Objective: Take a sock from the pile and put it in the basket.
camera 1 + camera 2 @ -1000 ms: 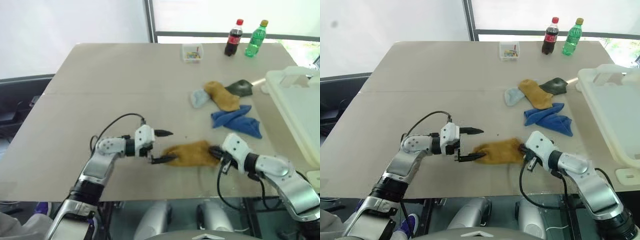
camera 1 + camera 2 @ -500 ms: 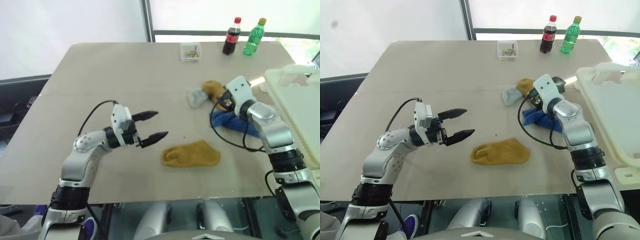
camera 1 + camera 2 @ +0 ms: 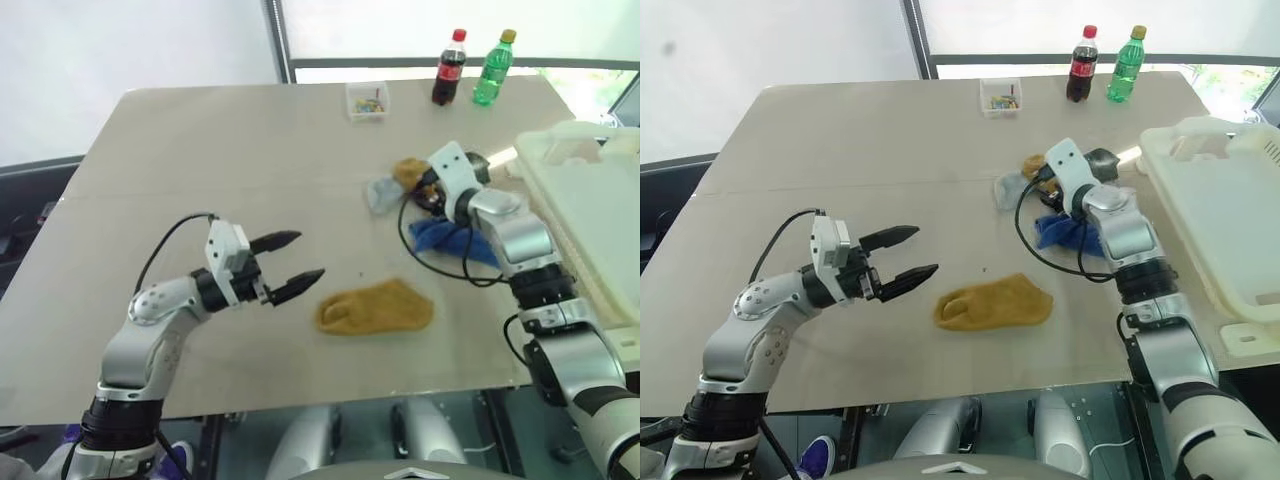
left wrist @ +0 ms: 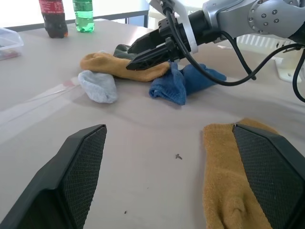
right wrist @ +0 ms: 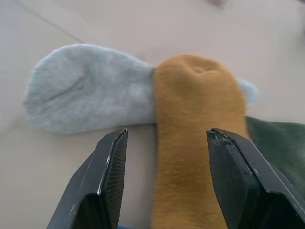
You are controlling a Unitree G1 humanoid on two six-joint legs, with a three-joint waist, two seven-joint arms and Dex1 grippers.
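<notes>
Over the pile (image 3: 440, 205) I see my right end effector (image 5: 164, 181) open, its fingers straddling a mustard sock (image 5: 193, 143), nothing gripped. My left end effector (image 3: 293, 263) hangs open beside a lone yellow sock (image 3: 375, 308) on the bench (image 3: 220, 150). The basket (image 3: 590, 200) stands at the right.
</notes>
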